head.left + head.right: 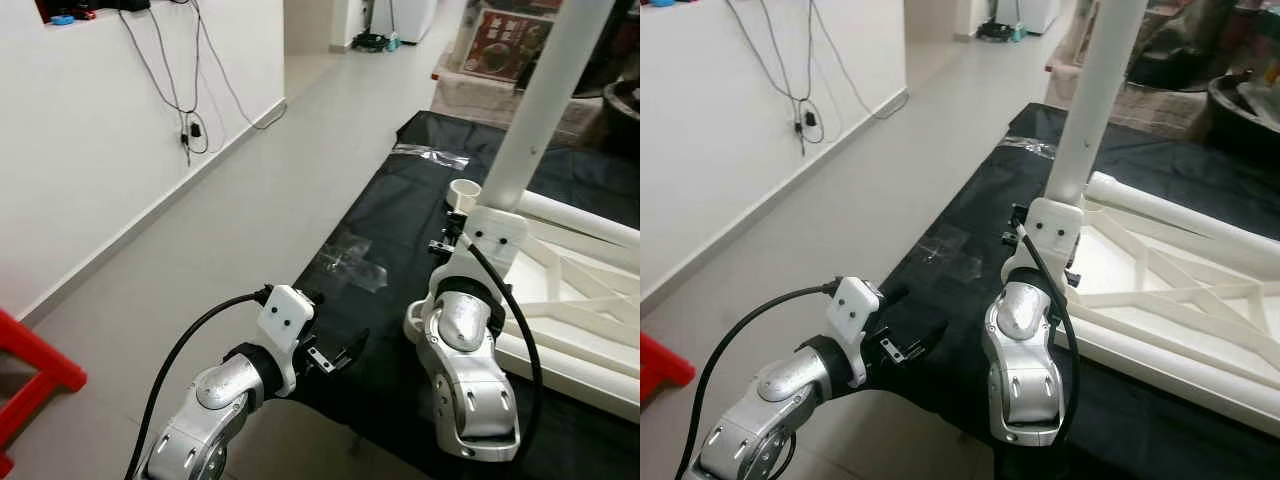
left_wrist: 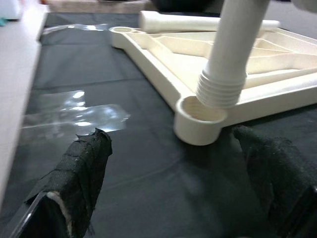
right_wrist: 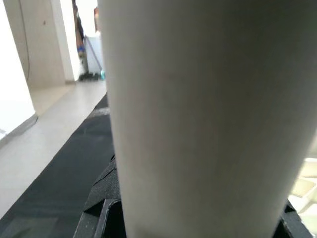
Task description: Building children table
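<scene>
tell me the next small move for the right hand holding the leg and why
Probably ease the table leg down and upright into the corner socket. Its threaded end hangs tilted just over the socket's rim, not yet seated, while the right hand grips it.

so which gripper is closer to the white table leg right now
Right. The right gripper is clamped on the white table leg; the left gripper sits apart over the black mat.

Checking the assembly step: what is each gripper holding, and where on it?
Right gripper holds the white table leg near its lower end; left gripper is open, holding nothing.
</scene>
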Tool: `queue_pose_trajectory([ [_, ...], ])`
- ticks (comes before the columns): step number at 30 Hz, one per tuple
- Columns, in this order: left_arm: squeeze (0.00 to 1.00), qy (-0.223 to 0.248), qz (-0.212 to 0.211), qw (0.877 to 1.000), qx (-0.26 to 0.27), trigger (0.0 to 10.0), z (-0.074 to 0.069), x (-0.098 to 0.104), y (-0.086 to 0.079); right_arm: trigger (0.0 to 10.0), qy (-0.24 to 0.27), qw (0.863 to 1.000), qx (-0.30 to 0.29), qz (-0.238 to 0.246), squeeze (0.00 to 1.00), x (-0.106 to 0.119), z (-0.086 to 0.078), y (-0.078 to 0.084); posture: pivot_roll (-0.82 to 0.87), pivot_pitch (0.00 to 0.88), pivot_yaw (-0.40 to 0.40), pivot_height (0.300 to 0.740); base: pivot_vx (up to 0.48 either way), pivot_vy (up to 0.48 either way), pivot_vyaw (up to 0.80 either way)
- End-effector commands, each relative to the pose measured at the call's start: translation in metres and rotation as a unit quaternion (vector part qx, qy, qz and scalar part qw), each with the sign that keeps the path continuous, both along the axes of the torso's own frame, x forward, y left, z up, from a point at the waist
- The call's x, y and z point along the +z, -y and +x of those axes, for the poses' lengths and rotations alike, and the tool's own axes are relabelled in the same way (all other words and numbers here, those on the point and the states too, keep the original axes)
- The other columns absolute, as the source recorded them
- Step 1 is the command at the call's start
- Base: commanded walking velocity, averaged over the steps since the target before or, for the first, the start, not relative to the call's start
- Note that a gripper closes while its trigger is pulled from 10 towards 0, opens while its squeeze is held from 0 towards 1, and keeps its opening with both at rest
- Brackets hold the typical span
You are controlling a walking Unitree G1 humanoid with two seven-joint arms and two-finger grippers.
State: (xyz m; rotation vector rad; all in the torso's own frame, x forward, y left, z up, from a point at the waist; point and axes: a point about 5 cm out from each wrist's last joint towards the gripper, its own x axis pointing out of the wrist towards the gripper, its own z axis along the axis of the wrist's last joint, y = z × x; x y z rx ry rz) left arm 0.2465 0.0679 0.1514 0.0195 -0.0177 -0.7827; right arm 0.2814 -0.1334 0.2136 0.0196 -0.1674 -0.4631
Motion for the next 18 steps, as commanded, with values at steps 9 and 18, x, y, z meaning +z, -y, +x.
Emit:
queue_pose_trajectory([
  [9, 1.00, -0.037, 0.013, 0.999, -0.002, 10.0, 0.006, -0.010, -0.001, 10.0, 0.069, 0.976, 0.180, 0.106, 0.00, 0.017, -0.010, -0.033, 0.09, 0.058, -0.038, 0.740, 0.000, 0.000, 0.00],
  [18, 0.00, -0.006, 0.054, 0.998, -0.026, 10.0, 0.022, -0.003, 0.004, 10.0, 0.062, 0.945, 0.277, 0.162, 0.00, 0.010, -0.015, -0.033, 0.08, 0.056, -0.031, 0.740, 0.000, 0.000, 0.00],
])
